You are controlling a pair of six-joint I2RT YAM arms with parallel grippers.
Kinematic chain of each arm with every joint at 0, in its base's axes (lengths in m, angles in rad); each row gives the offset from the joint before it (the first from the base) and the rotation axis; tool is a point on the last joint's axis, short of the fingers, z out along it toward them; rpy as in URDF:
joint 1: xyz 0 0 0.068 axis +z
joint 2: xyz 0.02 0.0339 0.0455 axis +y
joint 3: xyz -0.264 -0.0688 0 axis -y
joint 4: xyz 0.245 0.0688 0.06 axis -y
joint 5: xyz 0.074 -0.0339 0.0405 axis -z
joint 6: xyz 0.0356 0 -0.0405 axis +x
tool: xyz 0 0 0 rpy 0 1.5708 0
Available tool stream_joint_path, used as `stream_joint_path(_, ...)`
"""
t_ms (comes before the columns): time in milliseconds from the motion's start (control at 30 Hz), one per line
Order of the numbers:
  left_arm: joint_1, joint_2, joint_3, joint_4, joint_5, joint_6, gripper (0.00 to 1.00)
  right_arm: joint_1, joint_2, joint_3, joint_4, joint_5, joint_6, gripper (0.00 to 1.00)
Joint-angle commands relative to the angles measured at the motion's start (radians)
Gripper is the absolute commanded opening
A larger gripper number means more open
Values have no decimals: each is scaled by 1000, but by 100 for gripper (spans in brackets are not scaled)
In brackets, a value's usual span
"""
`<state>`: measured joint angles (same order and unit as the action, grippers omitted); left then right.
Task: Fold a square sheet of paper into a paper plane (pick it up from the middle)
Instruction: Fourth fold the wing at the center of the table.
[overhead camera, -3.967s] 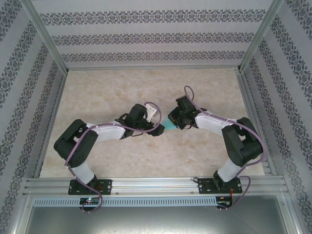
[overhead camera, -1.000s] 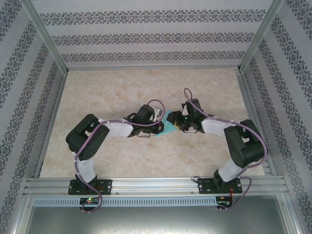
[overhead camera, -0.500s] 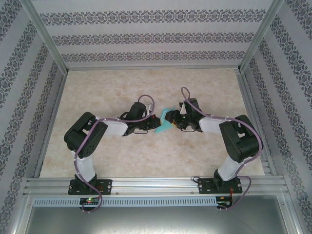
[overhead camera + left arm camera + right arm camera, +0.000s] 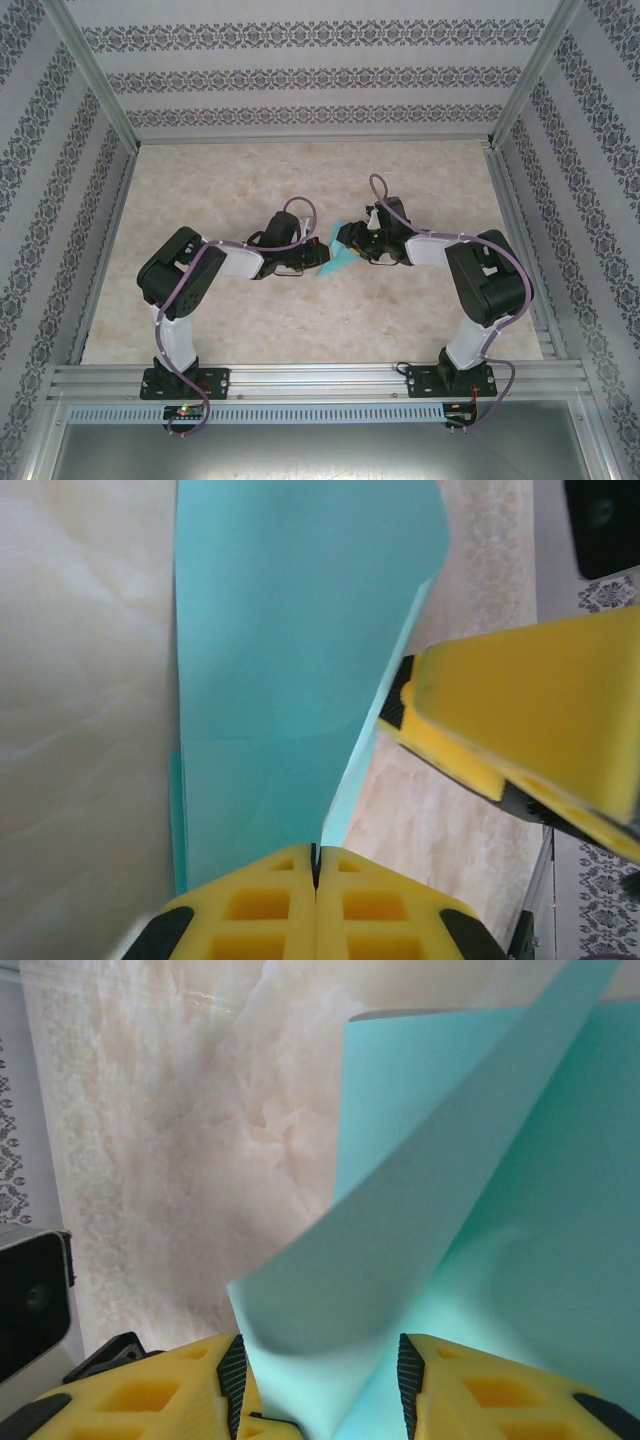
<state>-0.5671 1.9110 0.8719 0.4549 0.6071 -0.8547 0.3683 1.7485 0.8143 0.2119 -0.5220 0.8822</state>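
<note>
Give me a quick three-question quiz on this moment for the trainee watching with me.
1. True or false: the left tool is shut on the turquoise paper.
2. Pick one. The right tool's jaws are: A) pressed together with nothing in them; B) apart, with a fold of the paper between them; C) clamped on a cable.
3. Fill in: seen from above, the paper lies ___ the two tools.

Key: 1 true; 2 B; 3 between.
</note>
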Motion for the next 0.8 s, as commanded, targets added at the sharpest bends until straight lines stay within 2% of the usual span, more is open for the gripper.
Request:
stream_joint_path(0,11,18,24,-21,32,-11,7,-11,26,17,-21,-3,-28,45)
stream_joint_path(767,30,26,-13,45,23,-85,6,-10,81,50,-112,44,-38,45)
